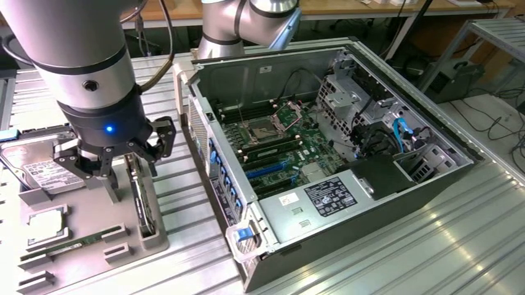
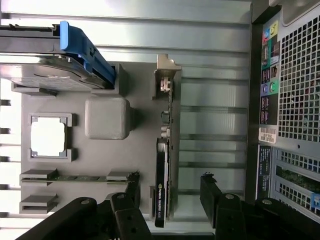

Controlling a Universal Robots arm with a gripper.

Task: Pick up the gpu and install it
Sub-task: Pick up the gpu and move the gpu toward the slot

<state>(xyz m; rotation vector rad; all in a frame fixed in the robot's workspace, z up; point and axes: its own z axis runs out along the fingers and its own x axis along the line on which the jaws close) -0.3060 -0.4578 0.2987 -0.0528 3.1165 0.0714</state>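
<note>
**A:** While the gpu (image 2: 161, 170) is stood on edge in the gray tray (image 2: 100, 165), is it gripped yet?

**B:** Nope. The tool (image 2: 169, 180) is held spread wide, with one finger on either side of it and no contact seen. The open case (image 1: 328, 141) is parked beside the tray.

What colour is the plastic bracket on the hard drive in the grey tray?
The bracket is bright blue; the wrist view shows it best.

gpu (image 2: 162, 172) black edge — "NVIDIA QUADRO", white lettering
</note>
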